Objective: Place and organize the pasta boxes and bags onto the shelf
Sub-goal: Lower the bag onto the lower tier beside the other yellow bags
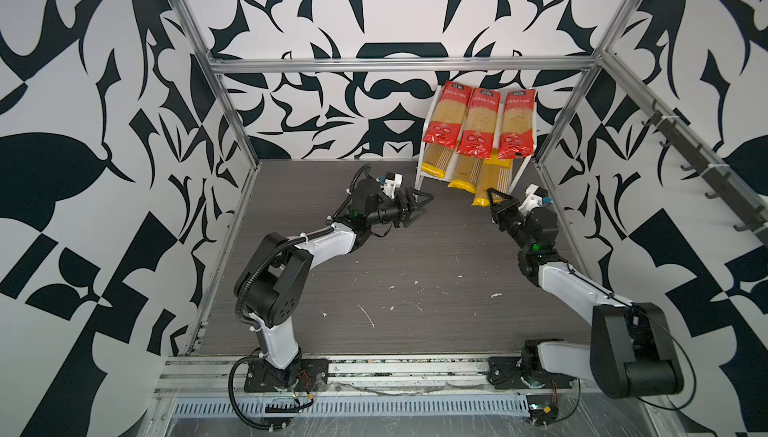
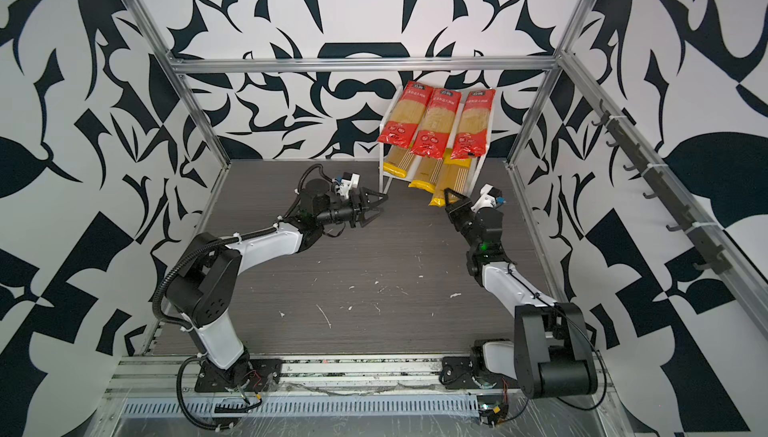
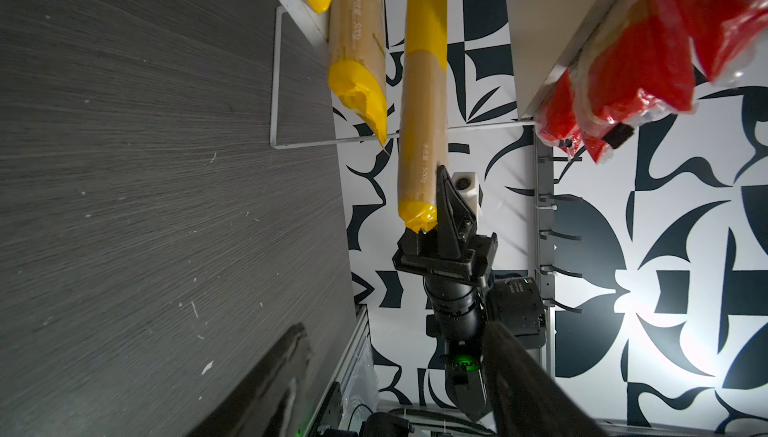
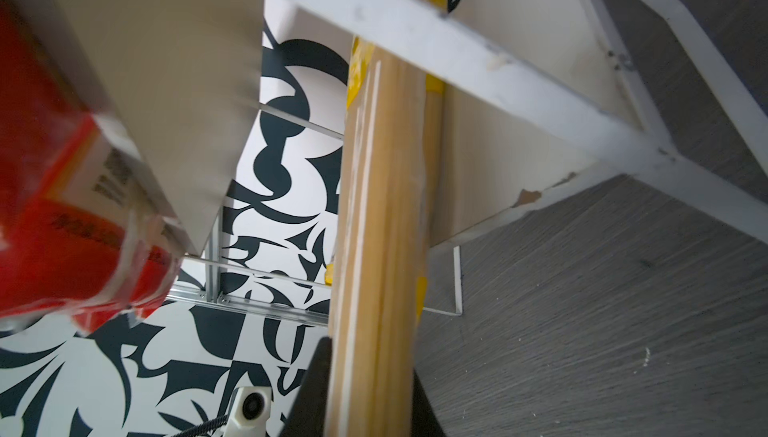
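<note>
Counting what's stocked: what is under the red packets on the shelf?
Three yellow packets lie on the lower tier of the shelf, near ends jutting out; the right gripper grips the rightmost. Their far ends are hidden by the red packets and top board.

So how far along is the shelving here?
Done: three red-ended spaghetti packets lie on the top tier of the shelf, and two yellow-ended packets sit on the lower tier. In hand: the right gripper is shut on the third yellow-ended packet, its far end in the lower tier. Remaining: seat and release it. The left gripper hangs open, empty.
</note>
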Controlling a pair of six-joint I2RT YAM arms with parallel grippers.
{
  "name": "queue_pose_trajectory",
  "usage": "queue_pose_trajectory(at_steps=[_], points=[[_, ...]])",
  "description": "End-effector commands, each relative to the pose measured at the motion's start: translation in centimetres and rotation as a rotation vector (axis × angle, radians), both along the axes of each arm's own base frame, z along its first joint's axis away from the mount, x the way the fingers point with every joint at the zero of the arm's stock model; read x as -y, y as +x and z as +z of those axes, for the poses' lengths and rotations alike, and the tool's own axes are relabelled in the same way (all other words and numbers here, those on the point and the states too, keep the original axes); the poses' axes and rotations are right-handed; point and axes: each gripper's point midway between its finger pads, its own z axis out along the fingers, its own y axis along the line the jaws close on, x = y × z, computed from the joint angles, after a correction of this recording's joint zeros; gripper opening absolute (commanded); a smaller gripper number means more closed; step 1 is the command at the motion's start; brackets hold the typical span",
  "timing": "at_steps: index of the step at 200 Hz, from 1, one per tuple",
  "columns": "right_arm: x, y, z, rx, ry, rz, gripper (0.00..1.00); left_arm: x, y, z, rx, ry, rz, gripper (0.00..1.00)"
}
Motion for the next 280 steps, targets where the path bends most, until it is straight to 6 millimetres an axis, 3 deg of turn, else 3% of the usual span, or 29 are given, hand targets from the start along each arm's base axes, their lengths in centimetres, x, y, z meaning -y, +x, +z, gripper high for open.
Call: queue_pose_trajectory(at_steps=[1,66,77,92,113,129,154,179,196,212,221,237,280], points=[[0.7,-0.3,11.5,0.394,-0.016,-0.050,0.00,-0.7,-0.3,2.2,0.054,-0.038,0.007,0.71],[1.5,2.0,8.0,0.260,-0.047,-0.059,0.00,-0.8,-0.5,1.6,0.045,-0.038,0.005,0.70],[1.4,2.3,7.4,0.223,-0.049,-0.046,0.07,-1.0,-0.5,1.5,0.043,-0.037,0.008,0.70],[1.2,2.4,6.4,0.178,-0.049,-0.030,0.28,-1.1,-0.6,1.4,0.043,-0.036,0.011,0.70],[1.1,1.6,5.7,0.156,-0.024,-0.023,0.45,-1.2,-0.6,1.4,0.044,-0.038,0.014,0.70],[1.0,0.8,4.4,0.102,-0.023,-0.019,0.52,-1.2,-0.7,1.4,0.043,-0.040,0.012,0.70],[0.7,-0.8,1.7,-0.013,-0.022,-0.002,0.55,-1.2,-0.7,1.4,0.045,-0.039,0.014,0.70],[0.6,-2.6,-0.3,-0.086,-0.025,0.008,0.53,-1.3,-0.8,1.1,0.042,-0.035,0.018,0.70],[0.6,-3.1,-0.7,-0.097,-0.030,0.012,0.44,-1.3,-0.8,0.9,0.039,-0.035,0.019,0.70],[0.5,-3.0,-0.5,-0.092,-0.033,0.017,0.30,-1.3,-0.7,0.8,0.034,-0.036,0.020,0.70],[0.4,-2.7,-0.3,-0.085,-0.044,0.022,0.20,-1.3,-0.7,0.7,0.033,-0.035,0.021,0.70],[0.3,-1.7,0.3,-0.067,-0.052,0.034,0.11,-1.4,-0.8,0.8,0.034,-0.036,0.022,0.70],[0.6,1.7,2.8,-0.011,-0.095,0.032,0.07,-1.8,-1.0,0.7,0.039,-0.026,0.033,0.70]])
